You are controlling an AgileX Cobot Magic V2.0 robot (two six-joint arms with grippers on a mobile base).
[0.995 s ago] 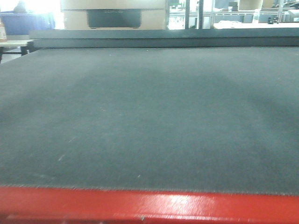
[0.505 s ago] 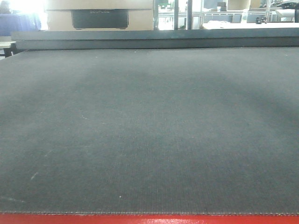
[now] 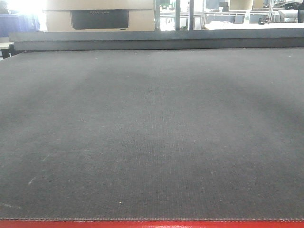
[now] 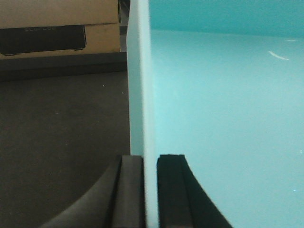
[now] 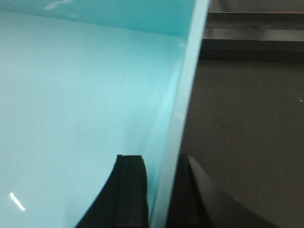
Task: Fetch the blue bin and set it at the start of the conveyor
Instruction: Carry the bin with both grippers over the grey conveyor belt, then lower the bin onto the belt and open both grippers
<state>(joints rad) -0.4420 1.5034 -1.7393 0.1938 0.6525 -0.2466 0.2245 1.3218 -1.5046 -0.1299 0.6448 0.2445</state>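
Presently, bin (image 4: 218,118): pale turquoise, smooth inside, gripped by both side walls

Left gripper (image 4: 150,160): jaws narrow, pinching the bin's thin wall, one finger inside and one outside. In the left wrist view the bin fills 12 to 5 o'clock, with the belt (image 4: 61,137) at 9 o'clock

Right gripper (image 5: 160,161): jaws narrow, pinching the opposite wall the same way; bin from 7 to 12 o'clock, belt at 3 o'clock

Bin over the belt; whether its base touches cannot be told

Belt, front view: matte black, finely textured, filling the frame; red strip (image 3: 152,224) at 6 o'clock

Box (image 3: 99,16): cardboard, dark panel, beyond the far edge at 11 o'clock
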